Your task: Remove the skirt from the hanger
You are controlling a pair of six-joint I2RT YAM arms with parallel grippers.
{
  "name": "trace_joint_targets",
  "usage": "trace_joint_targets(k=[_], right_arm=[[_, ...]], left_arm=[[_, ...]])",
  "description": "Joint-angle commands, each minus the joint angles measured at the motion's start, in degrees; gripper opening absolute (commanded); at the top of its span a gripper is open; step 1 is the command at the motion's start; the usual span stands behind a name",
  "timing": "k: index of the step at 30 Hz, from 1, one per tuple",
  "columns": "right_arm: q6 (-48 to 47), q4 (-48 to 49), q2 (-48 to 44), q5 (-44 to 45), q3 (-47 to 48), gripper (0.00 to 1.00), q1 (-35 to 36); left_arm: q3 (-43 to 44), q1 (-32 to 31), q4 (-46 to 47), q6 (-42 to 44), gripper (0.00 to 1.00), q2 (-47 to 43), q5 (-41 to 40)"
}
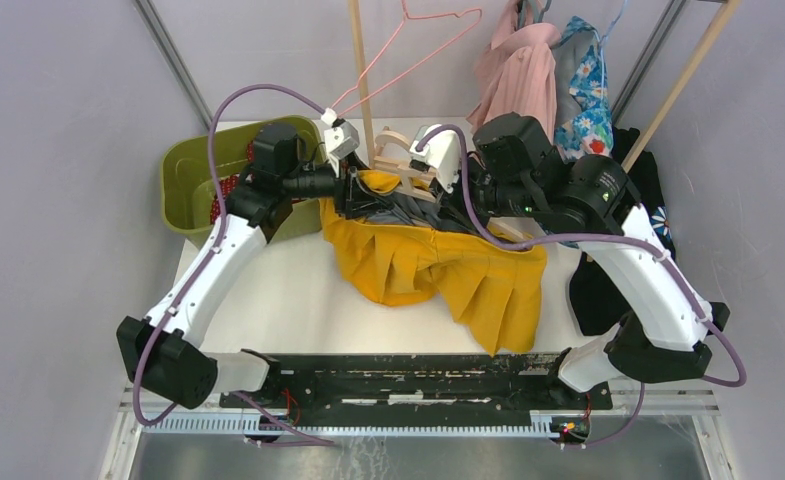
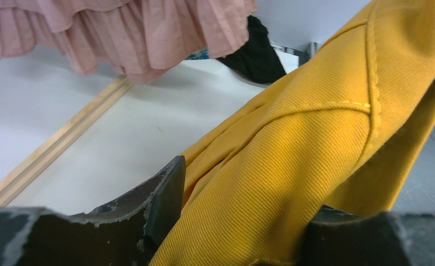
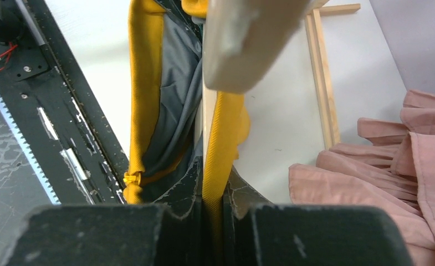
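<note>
Pinches the waistband of the skirt [image 1: 438, 275] in the right pincer [image 3: 212, 205], just beside the wooden hanger [image 3: 248, 39]. Clamps a thick fold in the left pincer [image 2: 248, 194].

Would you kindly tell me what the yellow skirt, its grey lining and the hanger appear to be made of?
The yellow skirt looks like a matte woven twill, probably cotton: fine diagonal ribs and stitched seams show. Its grey lining seems a thin, smooth synthetic with a slight sheen. The hanger appears to be pale, unpainted wood, though its grain is hard to see.
</note>
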Motion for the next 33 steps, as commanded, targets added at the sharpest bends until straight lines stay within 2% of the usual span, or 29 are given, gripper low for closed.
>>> trace_joint_targets(k=[1,4,6,9,14,18,21,25,31,33], right_arm=[[-0.55,18.6,-2.29,4.0,-0.09,0.01,-0.31],[-0.55,19.78,-1.82,6.52,-1.1,0.01,-0.31],[-0.5,19.79,-1.23,6.87,-1.07,0.01,-0.31],[-0.44,20.45,-0.91,8.53,-1.67,0.01,-0.31],[-0.36,23.49,-0.08,22.68,-2.62,0.01,-0.31],[-2.84,27.63,0.8,29.97,-4.8,0.01,-0.31],[-4.3,31.56,1.77,29.77,-5.5,0.01,-0.29],[-6.78,34.66,3.1,27.04,-5.3,0.01,-0.38],[-13.36,37.9,4.1,16.96,-5.26,0.01,-1.88],[-11.97,35.71,5.19,12.74,-1.97,0.01,-2.14]], left_arm=[[1.17,-2.07,0.51,-5.8,0.03,-3.68,-4.55],[2.13,-2.28,-2.54,-4.54,0.03,-5.22,-13.4],[2.29,-2.39,-3.78,-2.56,0.03,-6.43,-15.36],[3.0,-2.57,-6.14,2.36,0.03,-7.54,-13.64],[4.36,-3.17,-8.83,6.58,0.03,-8.8,-12.51],[2.64,-3.98,-8.74,4.3,0.03,-10.26,-6.15],[-0.29,-7.57,-5.28,-0.2,0.03,-11.31,0.87],[-2.61,-12.06,-6.78,0.21,0.03,-11.12,14.14],[-2.15,-12.52,-7.03,0.24,0.03,-11.01,17.53],[0.62,-12.45,-14.59,9.01,0.27,-10.43,15.34]])
